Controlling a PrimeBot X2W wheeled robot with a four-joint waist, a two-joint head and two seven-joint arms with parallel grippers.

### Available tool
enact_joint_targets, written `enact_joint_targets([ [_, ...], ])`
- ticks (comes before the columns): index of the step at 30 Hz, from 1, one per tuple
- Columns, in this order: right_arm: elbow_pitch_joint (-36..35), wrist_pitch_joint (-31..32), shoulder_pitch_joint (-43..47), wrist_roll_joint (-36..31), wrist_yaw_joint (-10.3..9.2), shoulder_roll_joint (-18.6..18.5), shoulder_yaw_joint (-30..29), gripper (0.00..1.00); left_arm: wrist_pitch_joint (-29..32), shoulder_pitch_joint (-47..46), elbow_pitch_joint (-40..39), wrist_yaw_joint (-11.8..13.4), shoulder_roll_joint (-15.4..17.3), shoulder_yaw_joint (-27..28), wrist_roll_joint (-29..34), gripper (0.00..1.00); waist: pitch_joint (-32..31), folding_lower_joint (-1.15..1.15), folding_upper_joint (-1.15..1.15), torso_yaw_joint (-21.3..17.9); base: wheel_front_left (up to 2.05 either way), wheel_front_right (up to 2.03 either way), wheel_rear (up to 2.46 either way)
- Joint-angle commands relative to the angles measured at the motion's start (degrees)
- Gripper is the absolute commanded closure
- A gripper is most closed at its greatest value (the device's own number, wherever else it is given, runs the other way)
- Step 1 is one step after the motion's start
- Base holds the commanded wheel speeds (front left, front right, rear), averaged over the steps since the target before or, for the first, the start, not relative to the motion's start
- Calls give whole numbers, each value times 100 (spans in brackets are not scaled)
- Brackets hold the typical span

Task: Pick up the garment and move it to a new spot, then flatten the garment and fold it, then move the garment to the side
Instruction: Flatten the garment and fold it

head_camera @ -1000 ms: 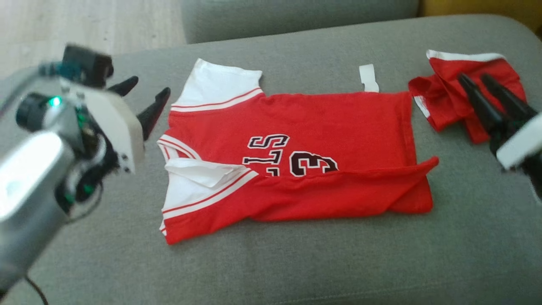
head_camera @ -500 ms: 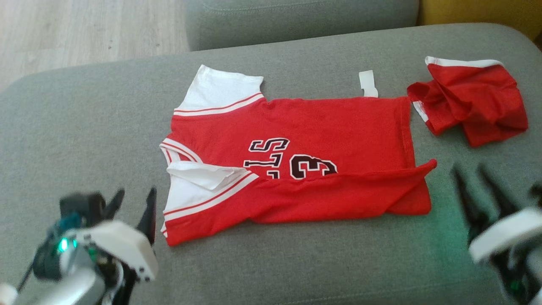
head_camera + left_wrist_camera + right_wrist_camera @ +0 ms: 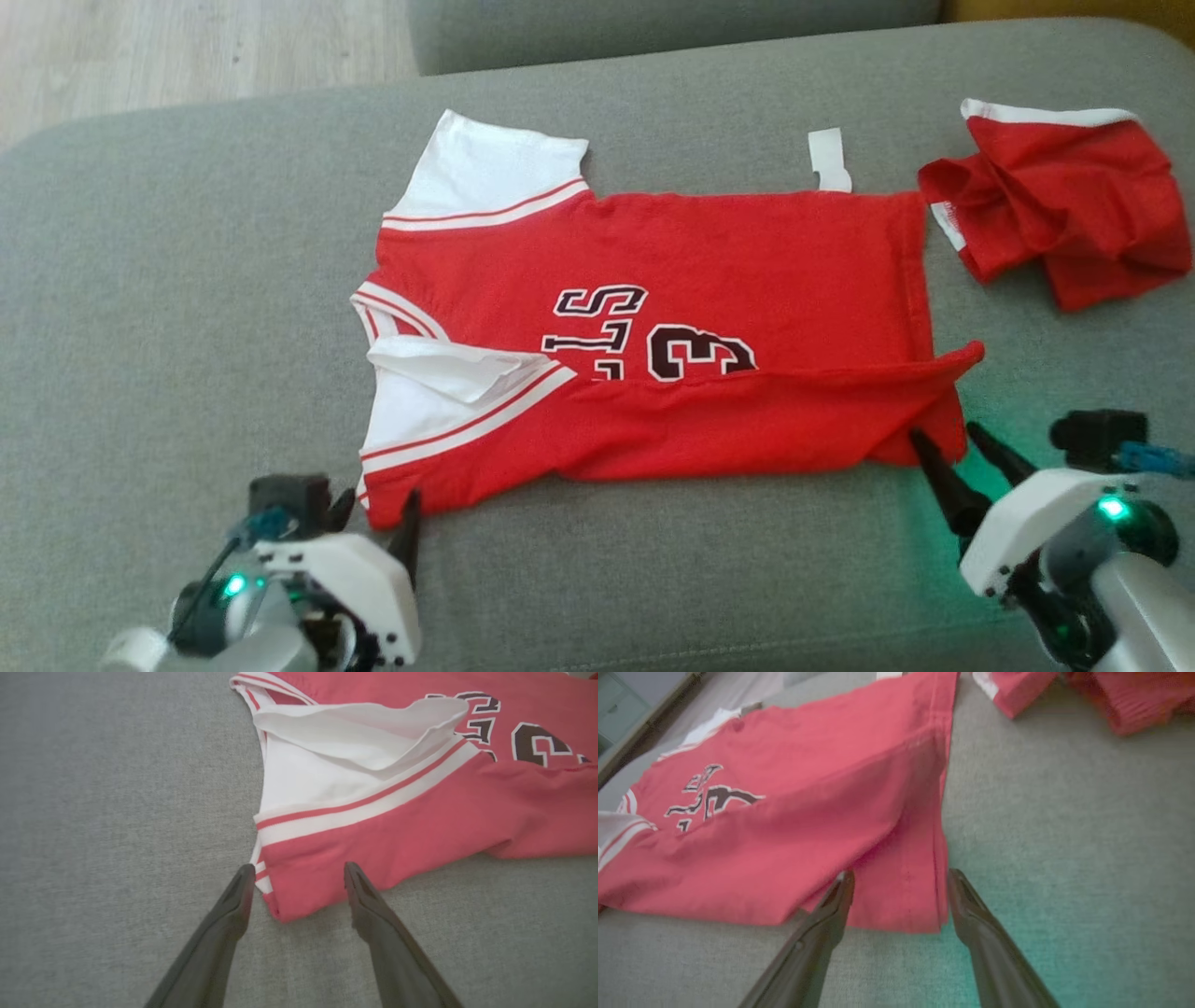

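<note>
Head view: we see a red shirt [image 3: 653,280] on the grey cushion [image 3: 168,280].
It lies half folded in the middle. Our left gripper [image 3: 378,504] is wide open at its near left corner, our right gripper [image 3: 943,431] at its near right corner; both hold nothing.

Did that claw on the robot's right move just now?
Yes. The right claw was over the crumpled red cloth a second ago; it has pulled back toward the robot and now sits, open, at the jersey's near corner.
</note>
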Motion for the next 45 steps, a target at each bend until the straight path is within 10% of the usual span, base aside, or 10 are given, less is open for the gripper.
enact_joint_targets([
  [1, -172, 78, -18, -79, 40, -49, -11, 0, -1, -387, -57, -29, 95, 203, 40, 0, 34, 0, 0, 18, 0, 0, 0],
  [13, -478, 986, 284, -643, 40, 380, -573, 0, 478, -583, 631, -345, -226, 134, -319, 0, 109, 0, 0, 125, 0, 0, 0],
  [17, -542, 1070, 309, -680, 40, 456, -606, 46, 507, -625, 796, -545, -323, 163, -448, 3, 100, 0, 0, 131, 0, 0, 0],
  [22, -574, 1114, 296, -708, 40, 490, -651, 100, 475, -708, 1030, -746, -402, 195, -519, 100, 111, 0, 0, 120, 0, 0, 0],
  [33, -677, 1034, 422, -727, 40, 370, -1028, 100, 421, -691, 1021, -922, -259, 210, -535, 100, -83, 0, 0, 152, 0, 0, 0],
  [45, -1623, 2327, 1178, -518, 40, -354, -1071, 100, 1456, -318, -267, -742, 693, -105, -679, 100, -354, 0, 0, 190, 0, 0, 0],
])
